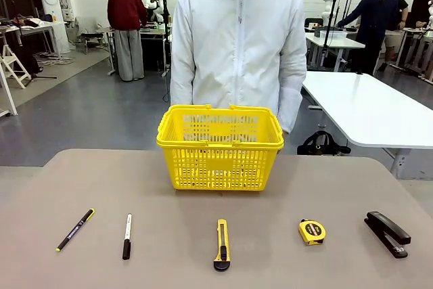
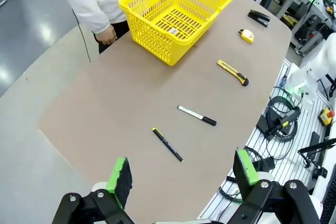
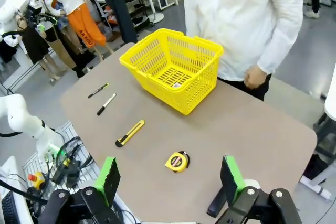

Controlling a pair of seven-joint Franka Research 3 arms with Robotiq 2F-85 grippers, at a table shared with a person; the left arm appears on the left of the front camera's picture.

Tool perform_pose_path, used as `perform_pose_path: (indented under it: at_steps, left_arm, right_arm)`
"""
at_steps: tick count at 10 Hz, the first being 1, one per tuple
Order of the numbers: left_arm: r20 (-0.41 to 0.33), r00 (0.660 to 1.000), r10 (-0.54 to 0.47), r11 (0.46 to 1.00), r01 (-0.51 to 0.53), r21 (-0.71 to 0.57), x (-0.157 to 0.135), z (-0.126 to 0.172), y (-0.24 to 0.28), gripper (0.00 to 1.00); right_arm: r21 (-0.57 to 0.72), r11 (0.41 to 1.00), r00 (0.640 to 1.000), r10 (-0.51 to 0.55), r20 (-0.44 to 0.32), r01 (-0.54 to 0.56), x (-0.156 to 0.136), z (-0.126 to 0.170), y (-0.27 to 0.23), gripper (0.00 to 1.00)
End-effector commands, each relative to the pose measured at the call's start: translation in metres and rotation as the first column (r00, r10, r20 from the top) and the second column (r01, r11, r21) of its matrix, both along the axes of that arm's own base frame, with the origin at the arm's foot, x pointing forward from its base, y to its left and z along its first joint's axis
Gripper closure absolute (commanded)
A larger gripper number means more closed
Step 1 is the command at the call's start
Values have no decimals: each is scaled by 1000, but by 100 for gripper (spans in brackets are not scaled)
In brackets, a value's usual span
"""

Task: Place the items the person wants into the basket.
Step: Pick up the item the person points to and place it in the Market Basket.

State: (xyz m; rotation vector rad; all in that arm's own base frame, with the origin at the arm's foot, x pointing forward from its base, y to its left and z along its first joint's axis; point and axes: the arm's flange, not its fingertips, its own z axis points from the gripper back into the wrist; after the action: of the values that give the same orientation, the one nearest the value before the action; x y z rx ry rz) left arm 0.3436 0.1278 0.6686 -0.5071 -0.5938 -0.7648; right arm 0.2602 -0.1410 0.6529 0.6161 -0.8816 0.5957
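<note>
stock in view: yellow basket [image 1: 220, 167], black pen [image 1: 75, 229], white marker [image 1: 126, 235] just beside it.
your left gripper [image 2: 181, 165] and right gripper [image 3: 169, 167] both gape wide, holding nothing.

Lab: white worktables [image 1: 369, 109], loose cables [image 2: 278, 120]

Black, green-padded fingers [image 2: 119, 179]; the person [image 1: 237, 45] wears a white zip-up hooded jacket

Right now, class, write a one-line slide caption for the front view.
A person behind a basket; pen, marker, knife, tape measure and stapler in a row on the table.
</note>
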Motion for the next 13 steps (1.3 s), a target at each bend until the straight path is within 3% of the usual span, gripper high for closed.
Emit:
perform_pose_path:
  at_steps: [1,13]
  left_arm:
    - [2,1000,-14,1000,14,-1,1,3,0,0]
    - [2,1000,-14,1000,14,-1,1,3,0,0]
  right_arm:
    - [4,1000,1000,17,2,-17,3,0,-1,0]
    - [-2,1000,1000,1,-6,-1,2,-1,0,0]
